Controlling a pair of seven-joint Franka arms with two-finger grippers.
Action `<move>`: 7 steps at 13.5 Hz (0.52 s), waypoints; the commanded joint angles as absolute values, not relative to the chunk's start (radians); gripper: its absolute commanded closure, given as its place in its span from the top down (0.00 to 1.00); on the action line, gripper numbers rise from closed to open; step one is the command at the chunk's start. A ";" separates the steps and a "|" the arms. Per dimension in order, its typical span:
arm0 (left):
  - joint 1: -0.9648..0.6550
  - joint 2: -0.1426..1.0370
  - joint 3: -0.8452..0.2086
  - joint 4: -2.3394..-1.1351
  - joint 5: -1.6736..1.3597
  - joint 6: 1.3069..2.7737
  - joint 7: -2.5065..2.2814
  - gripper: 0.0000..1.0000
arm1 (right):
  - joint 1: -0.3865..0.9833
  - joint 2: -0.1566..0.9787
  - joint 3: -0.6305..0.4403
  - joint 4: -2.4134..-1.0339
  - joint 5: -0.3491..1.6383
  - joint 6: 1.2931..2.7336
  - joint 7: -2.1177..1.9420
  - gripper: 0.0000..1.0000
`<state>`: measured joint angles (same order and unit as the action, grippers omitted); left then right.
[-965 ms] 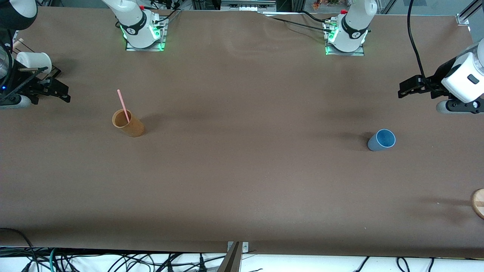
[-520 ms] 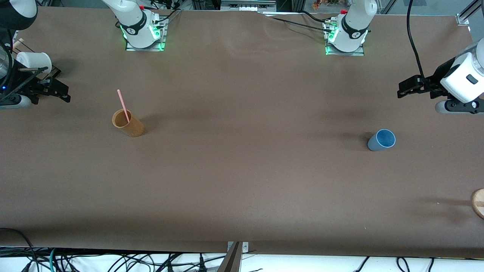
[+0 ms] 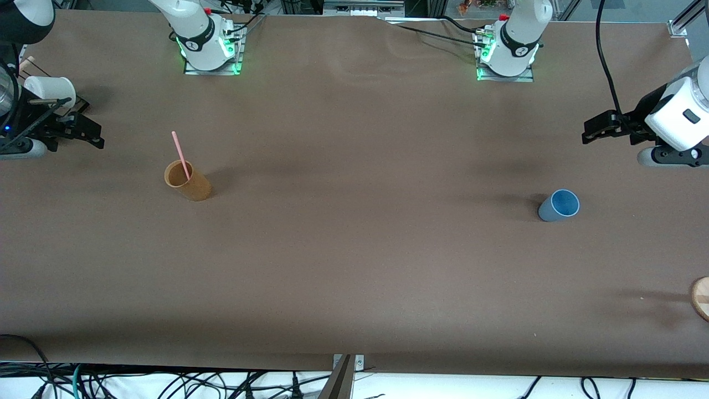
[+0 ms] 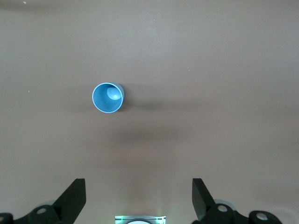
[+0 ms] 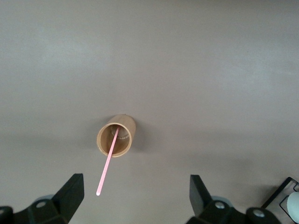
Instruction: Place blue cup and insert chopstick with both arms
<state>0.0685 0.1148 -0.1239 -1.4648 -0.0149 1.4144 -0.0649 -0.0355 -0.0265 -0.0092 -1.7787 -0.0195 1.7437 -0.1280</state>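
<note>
The blue cup (image 3: pixel 559 205) stands upright on the table toward the left arm's end; it also shows in the left wrist view (image 4: pixel 108 97). The pink chopstick (image 3: pixel 180 154) leans in a taller orange-tan cup (image 3: pixel 188 180) toward the right arm's end, and both the chopstick (image 5: pixel 107 167) and the tan cup (image 5: pixel 117 135) show in the right wrist view. My left gripper (image 3: pixel 591 132) is open and empty, up in the air over the table's left-arm end; its own view (image 4: pixel 138 198) looks down on the blue cup. My right gripper (image 3: pixel 94 136) is open and empty, high over the right arm's end (image 5: pixel 135 196).
A white cup (image 3: pixel 51 88) sits on a dark stand at the right arm's end of the table. A round wooden disc (image 3: pixel 701 297) lies at the table edge at the left arm's end. Cables hang below the table's near edge.
The left gripper has not moved. The cups and the chopstick have not moved.
</note>
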 commanded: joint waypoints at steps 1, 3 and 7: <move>0.074 0.118 -0.126 -1.462 -0.035 1.414 -0.063 1.00 | -0.048 -0.041 -0.002 -1.776 -0.006 1.727 -0.144 1.00; 0.077 0.121 -0.124 -1.462 -0.035 1.414 -0.063 1.00 | -0.048 -0.041 -0.002 -1.776 -0.006 1.727 -0.144 1.00; 0.087 0.185 -0.123 -1.460 -0.029 1.416 -0.058 1.00 | -0.048 -0.041 -0.002 -1.776 -0.006 1.727 -0.144 1.00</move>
